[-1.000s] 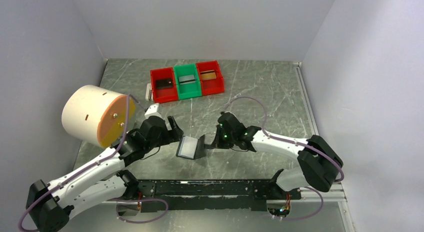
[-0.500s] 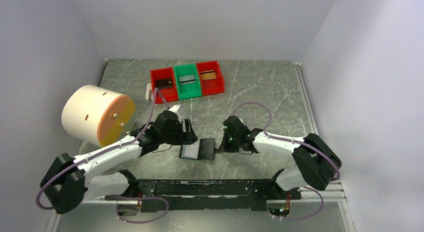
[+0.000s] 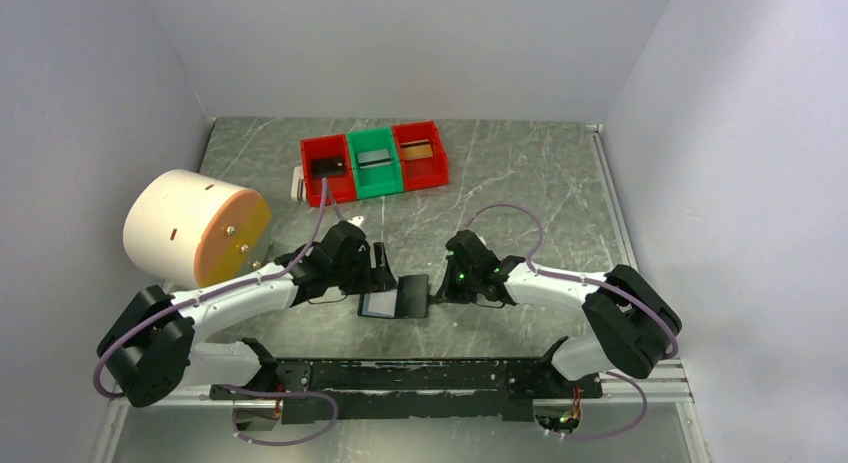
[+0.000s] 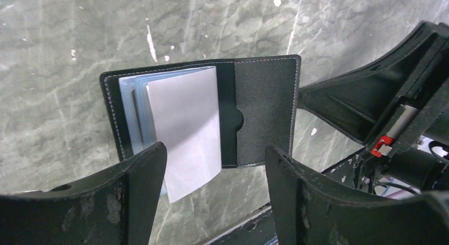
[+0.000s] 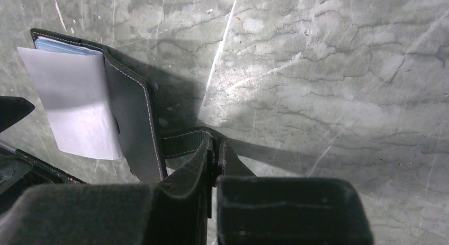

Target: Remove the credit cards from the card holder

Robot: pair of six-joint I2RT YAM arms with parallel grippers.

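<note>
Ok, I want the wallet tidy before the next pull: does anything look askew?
Yes. One glossy inner pocket of the open wallet lies tilted and sticks out past the wallet's edge instead of sitting flush. Nothing else stands out.

No lettering, number, brand or sign is showing clearly enough to read in any view. The open card holder (image 4: 265, 107) is presenting only plain black and pale glossy faces. To its right, in the left wrist view, a small red tab (image 4: 382, 145) on the arm hardware is appearing too small to tell whether it carries any mark.
</note>
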